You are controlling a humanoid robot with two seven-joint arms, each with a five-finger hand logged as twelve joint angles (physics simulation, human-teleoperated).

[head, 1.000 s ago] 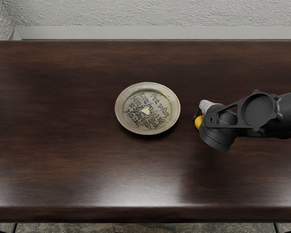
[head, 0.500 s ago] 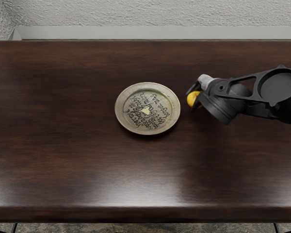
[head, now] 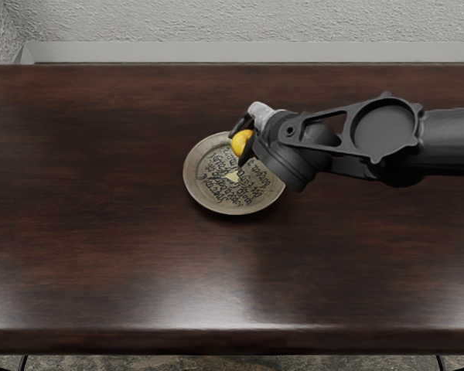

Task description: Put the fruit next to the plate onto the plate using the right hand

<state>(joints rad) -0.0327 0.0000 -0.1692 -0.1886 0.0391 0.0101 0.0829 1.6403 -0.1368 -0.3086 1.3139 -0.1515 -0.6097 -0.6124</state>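
Yellow fruit (head: 241, 141) in right hand (head: 251, 137), above plate (head: 209, 188)

You have one view, from the head, looking down at a slant on the table (head: 100, 255) from its near long side. The front edge runs across the bottom of your picture; the back edge and a pale wall (head: 240, 19) close the top. You sit far enough back to take in nearly the whole tabletop, with the plate (head: 197, 185) near the middle

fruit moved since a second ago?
Yes. The fruit, held in the right hand, went left: it was right of the plate and is now over the plate's upper right part.
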